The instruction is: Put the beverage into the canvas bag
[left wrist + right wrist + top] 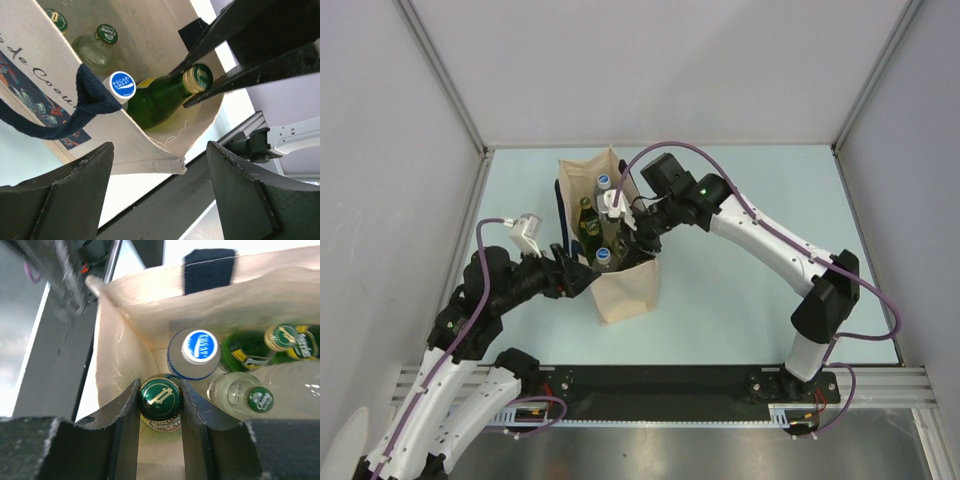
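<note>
– Pale blue surface [750, 260], grey walls around it. Where is the drink?
– Inside the canvas bag [625, 290] left of mid-surface. The right end effector [159, 390] hangs in over the rim from 2 o'clock, clamped on the green bottle [155, 102] at the neck, just under the cap.
– Standing straight?
– No, seen from the left wrist it leans. Whether its base touches the bag's bottom is hidden.
– How will it handle?
– I judge it glass: heavy, stiff, slick, and liable to crack against its neighbours. In the right wrist view a blue-capped bottle [200, 346] sits at its 1 o'clock and a clear bottle [240, 395] at 3 o'clock, both close. The neck is the sensible hold, since the cap's lip should stop a slide.
– And the bag?
– Soft cloth, so I expect the walls to give rather than guide.
– The left end effector [160, 150]?
– At the bag's 8 o'clock, fingers [65, 200] apart, gripping nothing. The bag's corner sits just beyond them.
</note>
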You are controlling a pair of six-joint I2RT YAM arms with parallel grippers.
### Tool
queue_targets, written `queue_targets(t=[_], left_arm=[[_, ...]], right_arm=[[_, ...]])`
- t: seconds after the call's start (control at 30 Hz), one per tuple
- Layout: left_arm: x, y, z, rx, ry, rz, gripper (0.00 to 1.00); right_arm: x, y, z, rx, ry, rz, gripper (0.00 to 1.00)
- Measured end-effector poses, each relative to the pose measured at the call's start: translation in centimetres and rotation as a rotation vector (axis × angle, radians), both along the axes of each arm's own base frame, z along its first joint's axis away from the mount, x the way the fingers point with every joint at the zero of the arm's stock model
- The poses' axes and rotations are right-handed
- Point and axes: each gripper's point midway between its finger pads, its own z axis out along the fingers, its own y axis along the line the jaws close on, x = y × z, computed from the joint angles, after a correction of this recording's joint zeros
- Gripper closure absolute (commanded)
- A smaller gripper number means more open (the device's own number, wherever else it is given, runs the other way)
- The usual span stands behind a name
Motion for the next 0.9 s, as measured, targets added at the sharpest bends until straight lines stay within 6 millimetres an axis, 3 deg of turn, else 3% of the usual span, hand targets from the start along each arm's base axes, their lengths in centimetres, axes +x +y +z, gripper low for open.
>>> queue_targets(t=[0.17, 0.27, 0.37, 0.5, 0.57, 0.6, 0.77, 0.9], left_arm=[[0.0, 0.4, 0.4, -0.002, -0.024, 0.022, 0.19], [0.0, 0.8, 0.6, 0.0, -0.039, 0.041, 0.18], [0.0, 1.1, 0.7, 0.005, -0.043, 0.059, 0.18], [0.2, 1.4, 0.7, 0.012, -0.043, 0.075, 0.18], [0.2, 1.5, 0.6, 0.017, -0.04, 0.083, 0.18], [0.2, 1.5, 0.5, 0.019, -0.038, 0.084, 0.18], [0.2, 1.9, 0.6, 0.023, -0.045, 0.105, 0.16], [0.1, 2.2, 1.4, 0.017, -0.065, 0.115, 0.16]], right_arm=[[-0.6, -0.2, -1.6, -0.008, -0.034, 0.085, 1.0], [-0.9, -0.4, -2.9, -0.018, -0.042, 0.125, 0.92], [-1.1, -0.5, -4.3, -0.03, -0.048, 0.157, 0.85], [-1.3, -0.8, -5.2, -0.038, -0.062, 0.183, 0.62], [-1.3, -0.9, -5.4, -0.04, -0.068, 0.192, 0.55], [-1.3, -1.0, -5.5, -0.043, -0.07, 0.196, 0.47], [-1.3, -1.7, -5.6, -0.06, -0.055, 0.196, 0.36], [-0.8, -1.6, -3.9, -0.033, -0.075, 0.183, 0.29]])
